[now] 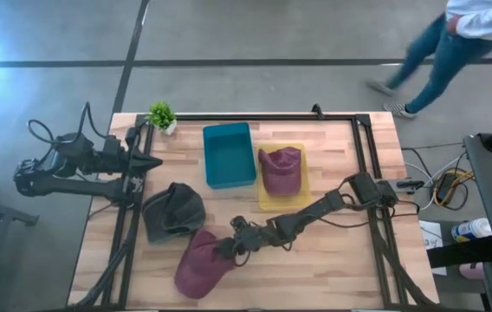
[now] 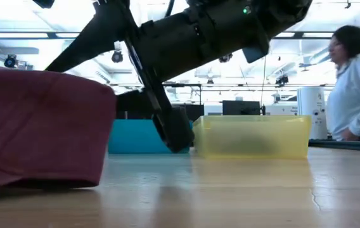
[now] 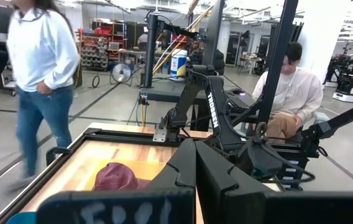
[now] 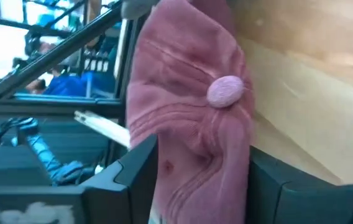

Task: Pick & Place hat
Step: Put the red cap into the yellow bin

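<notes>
**Right arm has the maroon cap between its open fingers, near edge of the table**

High view first: the maroon cap sits at about 7 o'clock on the wooden table, close to the near edge. The right gripper reaches across from the 3 o'clock side and sits on the cap's edge nearest the table's middle. The cap's long axis looks like it runs from 7 toward 1 o'clock; I can't make out the brim from up here. A grey hat lies just beside it toward 11, and another maroon hat sits in the yellow tray, next to the teal bin. The left gripper is parked out at 9 o'clock.

Low view: the cap fills the 9 o'clock side as a slumped fabric wall, with the right arm slanting down behind it. A person stands past the table.

Left wrist view: its own fingers sit pressed together, nothing between them.

Right wrist view: both fingers are spread apart with the cap's crown fabric between them, top button facing the camera.

My read: it's light, soft and floppy, not fragile or slippery. Pinched cloth will sag and dangle, so a seam or the stiffer brim would be the better hold.
</notes>
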`<state>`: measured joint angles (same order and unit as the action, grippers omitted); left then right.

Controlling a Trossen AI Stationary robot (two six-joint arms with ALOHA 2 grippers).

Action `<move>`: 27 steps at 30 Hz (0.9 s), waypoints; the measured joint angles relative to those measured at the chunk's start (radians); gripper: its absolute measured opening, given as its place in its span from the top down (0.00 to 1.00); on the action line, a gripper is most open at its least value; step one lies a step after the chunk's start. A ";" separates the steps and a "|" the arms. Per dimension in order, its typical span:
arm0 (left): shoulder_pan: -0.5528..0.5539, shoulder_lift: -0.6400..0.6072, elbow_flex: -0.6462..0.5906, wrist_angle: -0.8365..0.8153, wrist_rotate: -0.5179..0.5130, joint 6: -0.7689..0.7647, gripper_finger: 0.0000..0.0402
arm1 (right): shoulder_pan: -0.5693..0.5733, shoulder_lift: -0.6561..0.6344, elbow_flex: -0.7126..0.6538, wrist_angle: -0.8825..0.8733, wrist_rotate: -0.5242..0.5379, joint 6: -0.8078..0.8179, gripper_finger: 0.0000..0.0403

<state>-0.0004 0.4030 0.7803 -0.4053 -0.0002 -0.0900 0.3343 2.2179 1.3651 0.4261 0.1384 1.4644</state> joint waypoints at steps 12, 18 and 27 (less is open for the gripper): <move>0.000 0.000 0.000 0.000 0.000 0.000 1.00 | -0.037 -0.003 0.000 0.025 -0.117 -0.093 0.73; 0.000 0.000 0.000 0.000 0.000 0.000 1.00 | -0.042 -0.004 0.001 0.025 -0.141 -0.144 0.88; 0.000 0.000 0.000 0.000 0.000 0.000 1.00 | -0.043 -0.005 0.002 0.020 -0.139 -0.164 0.98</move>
<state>-0.0005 0.4030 0.7803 -0.4053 -0.0003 -0.0899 0.2909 2.2131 1.3666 0.4458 -0.0008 1.3005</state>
